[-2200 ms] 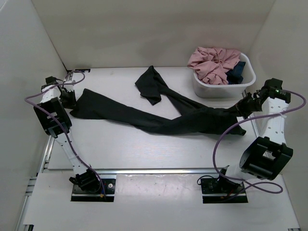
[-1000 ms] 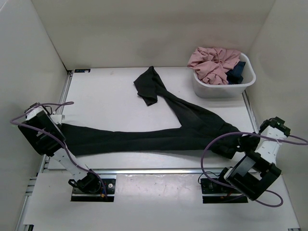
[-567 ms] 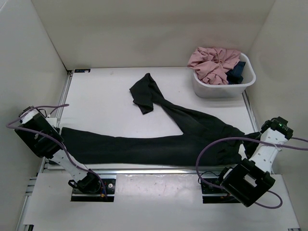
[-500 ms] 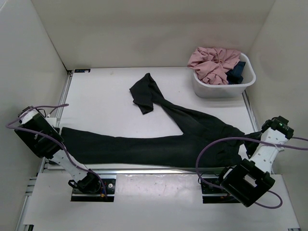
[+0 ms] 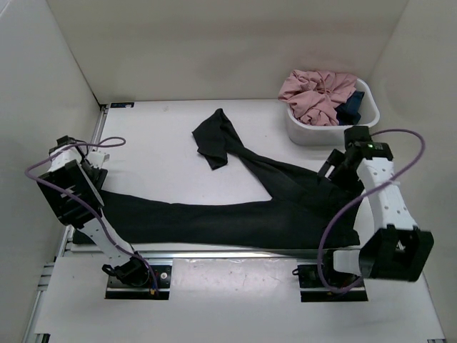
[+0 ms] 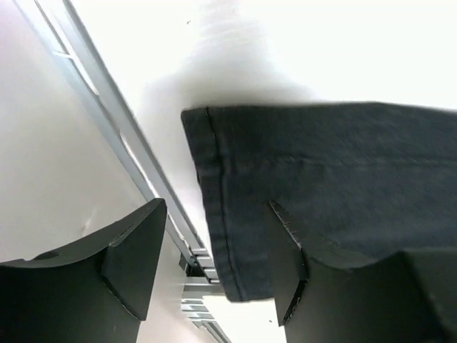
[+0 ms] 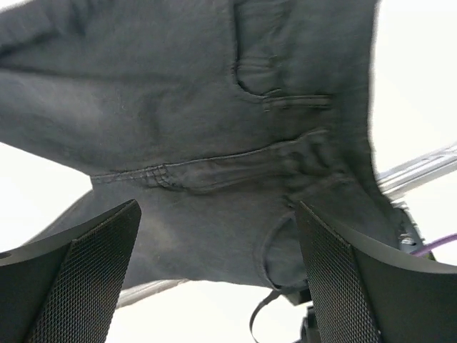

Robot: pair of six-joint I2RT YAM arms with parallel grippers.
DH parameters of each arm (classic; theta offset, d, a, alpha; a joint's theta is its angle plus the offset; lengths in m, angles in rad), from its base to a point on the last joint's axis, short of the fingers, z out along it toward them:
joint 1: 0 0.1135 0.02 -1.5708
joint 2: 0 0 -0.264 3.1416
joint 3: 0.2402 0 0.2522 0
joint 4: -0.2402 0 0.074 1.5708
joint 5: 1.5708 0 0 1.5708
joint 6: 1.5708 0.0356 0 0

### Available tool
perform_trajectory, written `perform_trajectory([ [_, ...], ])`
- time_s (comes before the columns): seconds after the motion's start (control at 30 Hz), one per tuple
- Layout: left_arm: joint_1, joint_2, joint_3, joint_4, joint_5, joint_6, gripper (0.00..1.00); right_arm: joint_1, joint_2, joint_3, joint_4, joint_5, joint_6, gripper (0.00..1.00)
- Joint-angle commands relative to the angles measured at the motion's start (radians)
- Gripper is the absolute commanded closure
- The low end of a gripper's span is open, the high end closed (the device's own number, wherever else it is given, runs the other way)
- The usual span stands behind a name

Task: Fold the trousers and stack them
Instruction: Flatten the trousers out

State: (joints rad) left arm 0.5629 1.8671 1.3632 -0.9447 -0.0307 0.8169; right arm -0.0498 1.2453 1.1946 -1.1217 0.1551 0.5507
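Black soft-fabric long trousers [image 5: 235,214] lie flat on the white table [image 5: 157,150], by the near edge.

- Near leg: long axis runs 9-to-3. Hem [image 6: 214,179] at the 9 end, waistband [image 7: 214,171] at the 3 end.
- Other leg: splays off from the crotch toward 11, with its cuff [image 5: 213,136] doubled over mid-table.
- Left gripper [image 5: 96,171]: hangs over the hem. Jaws moderately apart, nothing in them; the wrist view shows the hem lying loose below the fingers [image 6: 136,264].
- Right gripper [image 5: 334,166]: over the seat and waist. Jaws wide, empty; the pocket and belt loops show flat beneath it.
- White plastic tub [image 5: 328,133] holding a pink garment [image 5: 314,93]: at 12 from the right gripper, clear of the trousers.

Key relation: my read is the splayed leg has to come down onto the near one. Its cuff sits at roughly 2 from the left gripper and 10 from the right, and neither arm is clearly nearer. Pull direction would be toward 6–7, across the 9–3 axis.
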Motion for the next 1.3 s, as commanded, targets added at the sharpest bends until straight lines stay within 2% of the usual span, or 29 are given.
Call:
perform_trajectory([
  [0.0, 0.017, 0.021, -0.016, 0.038, -0.057, -0.035, 0.33, 0.024, 0.101, -0.056, 0.031, -0.057, 0.046, 0.07],
  [0.07, 0.017, 0.021, -0.050, 0.064, -0.078, -0.061, 0.34, 0.024, 0.193, -0.157, 0.089, -0.095, 0.055, 0.06],
  [0.1, 0.017, 0.021, -0.061, 0.075, -0.087, -0.077, 0.34, 0.013, 0.224, -0.182, 0.171, -0.095, 0.055, 0.06],
  [0.23, 0.017, 0.032, -0.073, 0.104, -0.078, -0.131, 0.35, -0.044, 0.424, -0.184, 0.327, -0.187, 0.078, 0.06],
  [0.4, 0.017, 0.032, -0.043, 0.104, -0.069, -0.180, 0.36, -0.032, 0.662, 0.035, 0.300, -0.158, 0.032, 0.07],
  [0.63, 0.017, 0.059, 0.003, 0.104, -0.092, -0.209, 0.36, -0.002, 0.812, 0.330, 0.327, -0.152, 0.032, 0.07],
  [0.7, 0.017, 0.070, 0.017, 0.104, -0.101, -0.219, 0.36, 0.007, 0.844, 0.400, 0.284, -0.163, 0.023, 0.07],
  [0.8, 0.017, 0.057, 0.027, 0.081, -0.101, -0.219, 0.36, 0.016, 0.800, 0.347, 0.269, -0.195, 0.023, 0.07],
  [0.83, 0.017, 0.032, 0.036, 0.072, -0.092, -0.219, 0.35, 0.016, 0.766, 0.261, 0.304, -0.207, 0.023, 0.07],
  [0.9, 0.017, -0.006, 0.066, 0.032, -0.025, -0.219, 0.35, 0.016, 0.651, 0.189, 0.319, -0.216, 0.023, 0.06],
  [1.0, -0.004, -0.094, 0.177, 0.018, 0.034, -0.208, 0.28, 0.016, 0.527, 0.161, 0.316, -0.189, 0.008, 0.03],
  [1.13, -0.138, -0.106, 0.358, -0.058, 0.043, -0.151, 0.17, 0.016, 0.454, 0.249, 0.240, -0.160, -0.053, 0.01],
  [1.17, -0.228, -0.074, 0.422, -0.119, 0.043, -0.142, 0.15, 0.007, 0.445, 0.270, 0.217, -0.146, -0.064, 0.01],
  [1.23, -0.332, -0.039, 0.468, -0.164, 0.054, -0.142, 0.14, -0.014, 0.433, 0.299, 0.154, -0.137, -0.074, 0.01],
  [1.27, -0.435, -0.022, 0.484, -0.180, 0.087, -0.142, 0.13, -0.030, 0.410, 0.300, 0.142, -0.137, -0.084, 0.01],
])
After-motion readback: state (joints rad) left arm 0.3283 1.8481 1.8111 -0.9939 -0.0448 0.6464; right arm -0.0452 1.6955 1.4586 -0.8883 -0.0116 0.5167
